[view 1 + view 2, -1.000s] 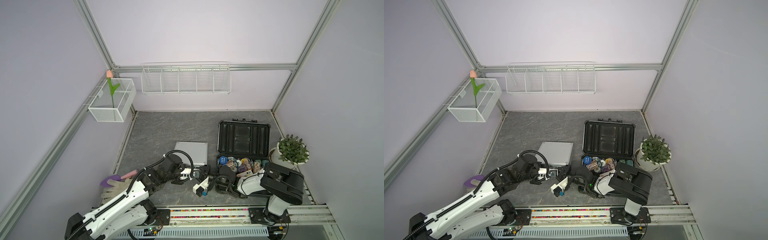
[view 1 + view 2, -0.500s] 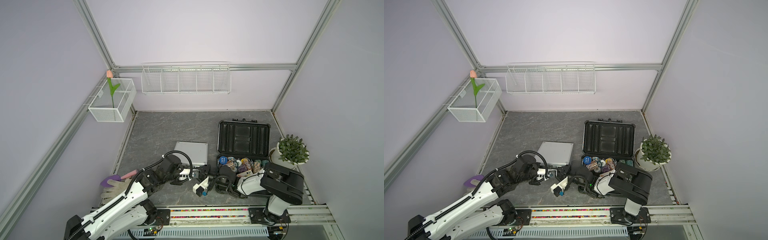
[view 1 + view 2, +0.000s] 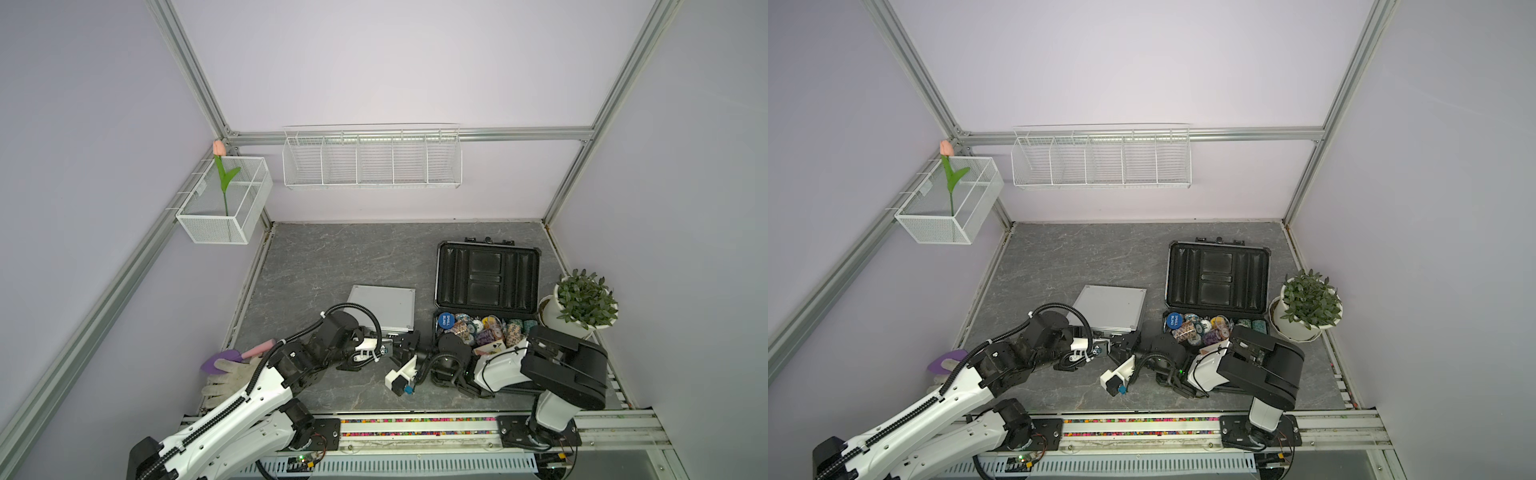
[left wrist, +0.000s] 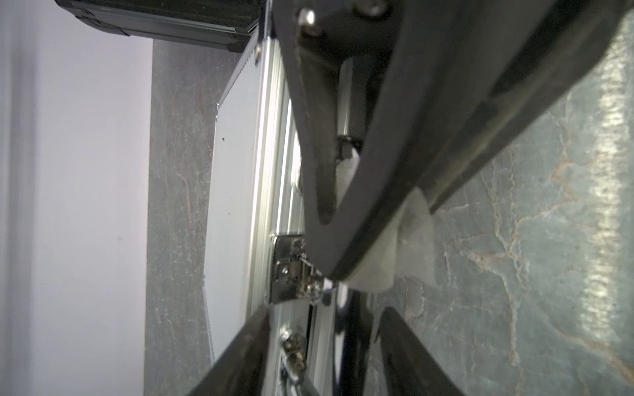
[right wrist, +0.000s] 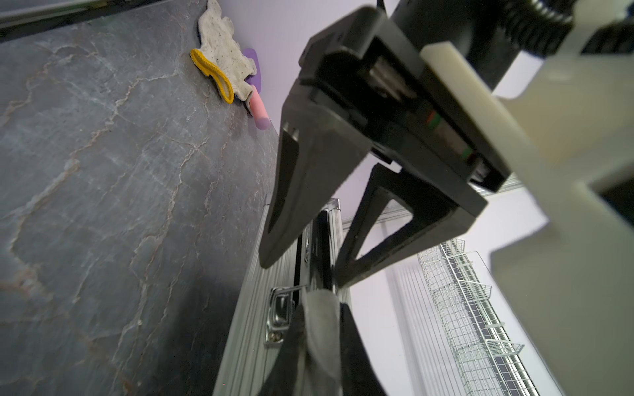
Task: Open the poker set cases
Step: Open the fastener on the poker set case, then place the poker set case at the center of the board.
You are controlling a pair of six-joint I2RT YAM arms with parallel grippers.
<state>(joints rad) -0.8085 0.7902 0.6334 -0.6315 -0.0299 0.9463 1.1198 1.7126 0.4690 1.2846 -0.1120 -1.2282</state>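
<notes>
Left gripper (image 5: 304,273) of mine stands with its jaws well apart and holds nothing, one finger on each side of the black handle (image 5: 320,240) on the front edge of the small square silver ribbed-aluminium case (image 3: 382,305). My right gripper (image 5: 319,301) is closed on that same handle, holding it. That case is tipped up, its front edge held off the grey marbled tabletop (image 3: 332,266). Just beside it, the larger dark grey case with black corner guards (image 3: 486,278) lies fully open, with poker chips (image 3: 478,328) filling its base.
</notes>
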